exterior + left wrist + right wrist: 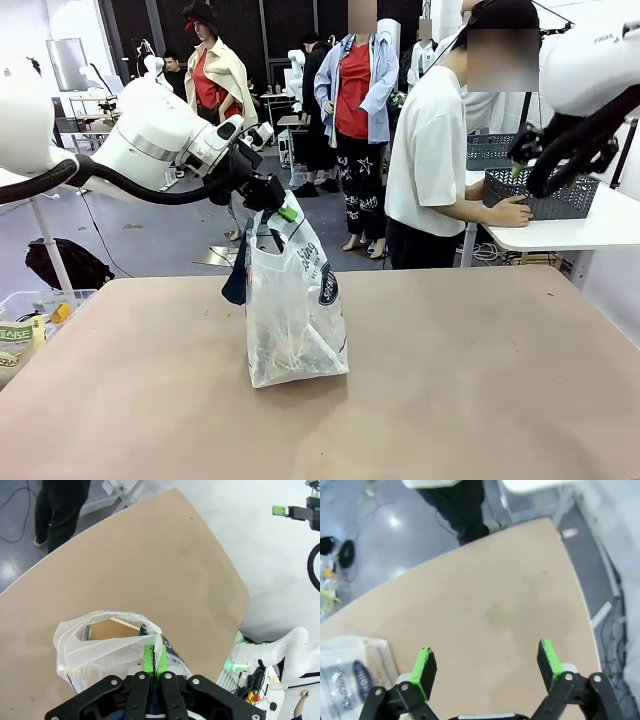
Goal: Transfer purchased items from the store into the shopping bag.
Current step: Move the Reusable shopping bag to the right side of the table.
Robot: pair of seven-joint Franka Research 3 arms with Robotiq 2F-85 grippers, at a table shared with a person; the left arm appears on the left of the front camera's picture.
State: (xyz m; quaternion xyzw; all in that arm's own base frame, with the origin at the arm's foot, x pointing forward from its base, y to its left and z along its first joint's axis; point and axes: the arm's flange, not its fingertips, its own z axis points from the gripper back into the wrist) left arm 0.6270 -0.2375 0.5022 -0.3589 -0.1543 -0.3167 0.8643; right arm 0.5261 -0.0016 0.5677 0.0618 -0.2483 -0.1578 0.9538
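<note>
The shopping bag (295,300) stands upright left of the middle of the tan table (450,380), clear and crinkly with dark blue lettering. My left gripper (284,208) is shut on its top edge and holds the mouth up. In the left wrist view the green fingers (148,656) pinch the bag's rim (125,641) beside the open mouth. My right gripper (486,662) hangs open and empty high over the table's right part. The store (545,195), a dark lattice basket, sits on a white side table under a person's hand (512,212). The purchased items are hidden.
A person (430,150) stands at the far side, leaning on the white side table (580,232). A clear bin with packets (25,325) sits off the table's left edge. My right arm (585,110) is raised at the upper right.
</note>
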